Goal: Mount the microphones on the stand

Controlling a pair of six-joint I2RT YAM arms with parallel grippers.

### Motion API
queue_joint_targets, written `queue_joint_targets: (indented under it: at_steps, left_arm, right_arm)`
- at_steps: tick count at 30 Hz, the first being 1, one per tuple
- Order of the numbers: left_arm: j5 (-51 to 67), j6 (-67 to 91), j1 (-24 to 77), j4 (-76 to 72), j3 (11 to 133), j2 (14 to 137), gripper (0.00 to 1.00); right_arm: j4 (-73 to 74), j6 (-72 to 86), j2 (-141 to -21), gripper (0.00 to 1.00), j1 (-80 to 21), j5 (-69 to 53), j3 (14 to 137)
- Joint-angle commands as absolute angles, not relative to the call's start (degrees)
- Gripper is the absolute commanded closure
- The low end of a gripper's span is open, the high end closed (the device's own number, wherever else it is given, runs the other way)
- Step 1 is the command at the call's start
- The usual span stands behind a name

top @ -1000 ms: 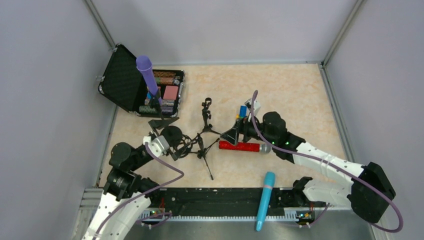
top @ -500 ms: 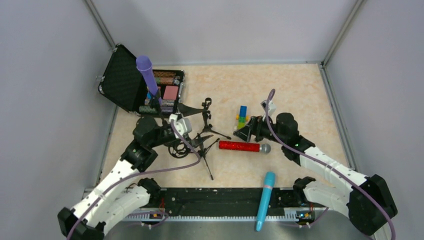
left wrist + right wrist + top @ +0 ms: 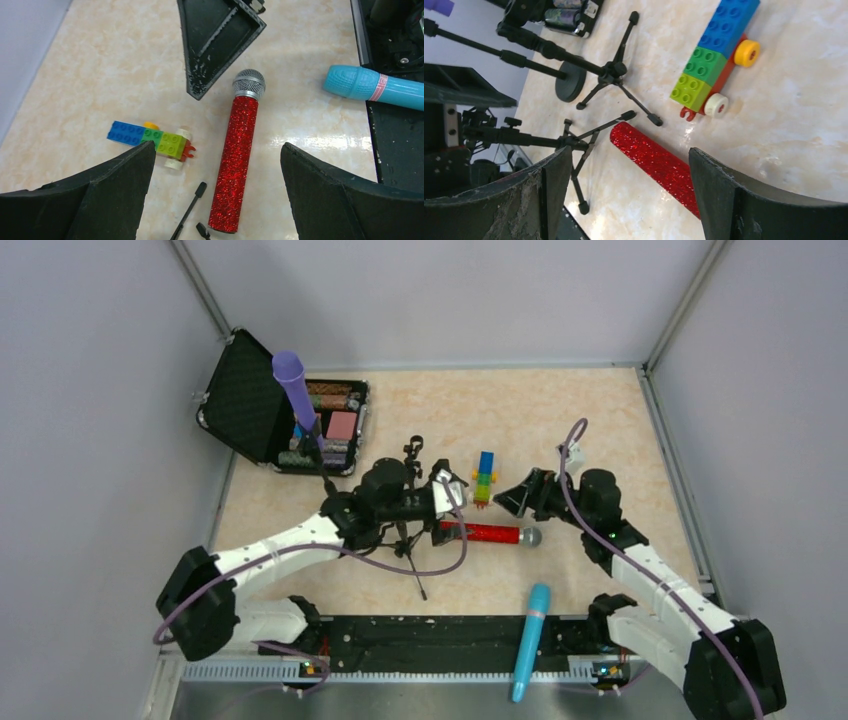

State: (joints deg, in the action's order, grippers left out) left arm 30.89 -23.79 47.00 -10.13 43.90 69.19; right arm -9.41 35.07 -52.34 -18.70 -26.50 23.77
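While red microphone lies flat (glittery shaft, silver-grey head) | left jaws: apart, empty | right jaws: apart, empty

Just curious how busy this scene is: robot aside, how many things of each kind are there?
Microphones: 3
Stands: 3
Block toy: 1
Case, contents uncounted: 1
Total: 8

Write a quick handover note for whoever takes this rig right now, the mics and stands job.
Left gripper: open, empty, over the red mic.
Right gripper: open, empty, beside it.
Done: Purple mic looks clipped in its stand by the case.
Red mic lies flat on the table; cyan mic lies at the near edge.
To do: mount red and cyan on the two free tripod stands.
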Motion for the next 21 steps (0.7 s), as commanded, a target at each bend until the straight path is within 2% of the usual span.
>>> queue_joint_targets:
  at_steps: [1, 13, 21]
  left_arm:
    - [27.89, -24.71, 49.50, -15.05, 47.35, 74.64, 0.01]
    - [21.53, -28.60, 53.34, -11.38, 50.05, 88.95, 0.10]
    - [19.66, -33.72, 53.76, -1.07, 54.64, 95.99, 0.24]
  right_arm:
    - [-6.21, 32.61, -50.69, 0.16, -17.26, -24.04, 24.54]
    - [1.69, 27.21, -50.12, 0.18, -16.68, -16.79, 28.05]
    - [1.36, 26.93, -50.20, 0.19, -16.69, -16.49, 29.45]
